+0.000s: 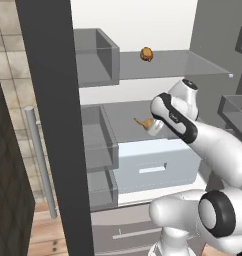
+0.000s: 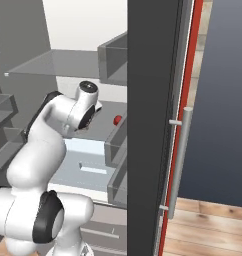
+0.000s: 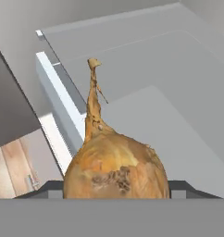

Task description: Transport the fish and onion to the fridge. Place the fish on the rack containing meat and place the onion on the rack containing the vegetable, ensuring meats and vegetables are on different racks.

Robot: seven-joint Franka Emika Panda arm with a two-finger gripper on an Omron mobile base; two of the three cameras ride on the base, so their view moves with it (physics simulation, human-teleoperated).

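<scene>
Hand (image 3: 116, 196) clamped on onion (image 3: 115, 171) above lower grey shelf (image 3: 178, 129); fridge (image 1: 143, 20) back wall white.

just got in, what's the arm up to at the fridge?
The arm is reaching into the open fridge with the onion in its gripper, bulb between the fingers and stalk pointing ahead. It is at the level of the lower shelf, where the red vegetable sits. The meat is on the upper shelf. The onion is not yet set down.
</scene>
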